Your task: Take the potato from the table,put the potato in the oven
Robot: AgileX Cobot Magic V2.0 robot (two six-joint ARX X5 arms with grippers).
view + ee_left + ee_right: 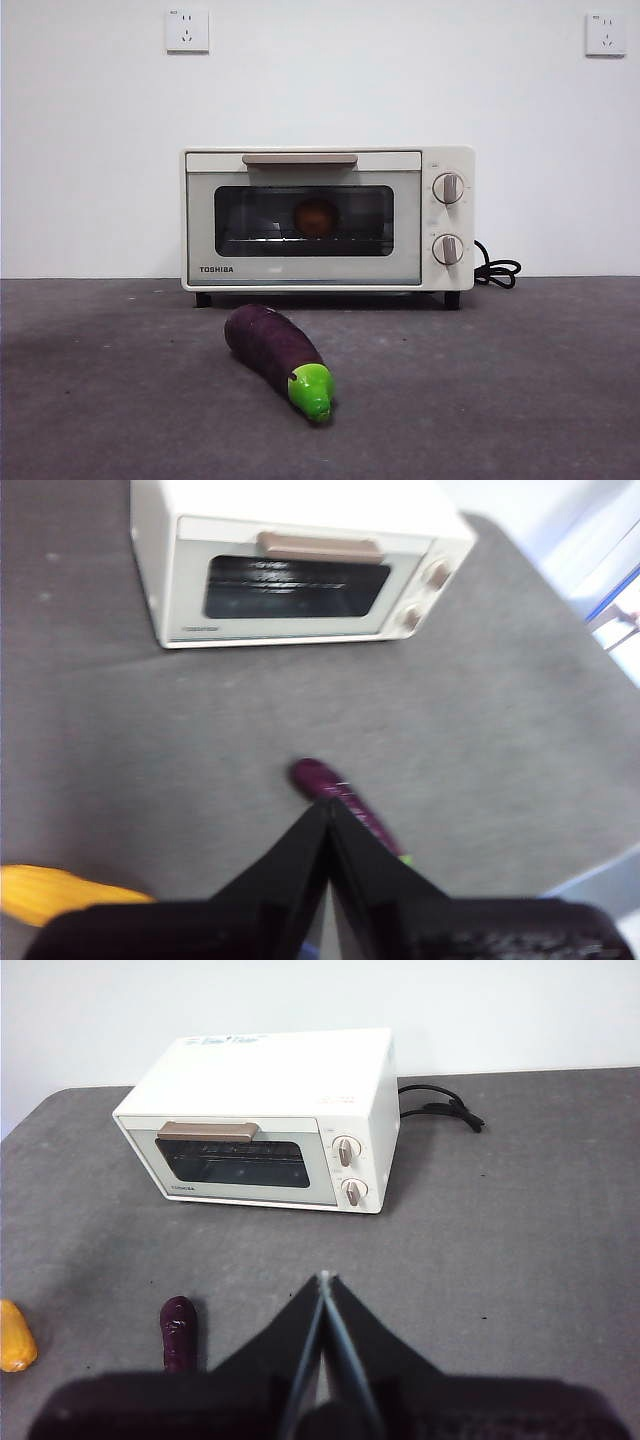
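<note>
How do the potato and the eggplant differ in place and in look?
The potato sits inside the oven behind the shut glass door; the eggplant lies outside on the table. The potato is round and orange-brown; the eggplant is long and purple with a green cap. Neither hand touches either one.

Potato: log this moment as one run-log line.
potato: inside oven, behind shut door | eggplant: on table before oven | left end effector: shut, empty | right end effector: shut, empty

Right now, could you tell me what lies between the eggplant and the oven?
Only bare table: the front view shows an open grey strip between the eggplant and the closed oven; the right wrist view agrees.
</note>
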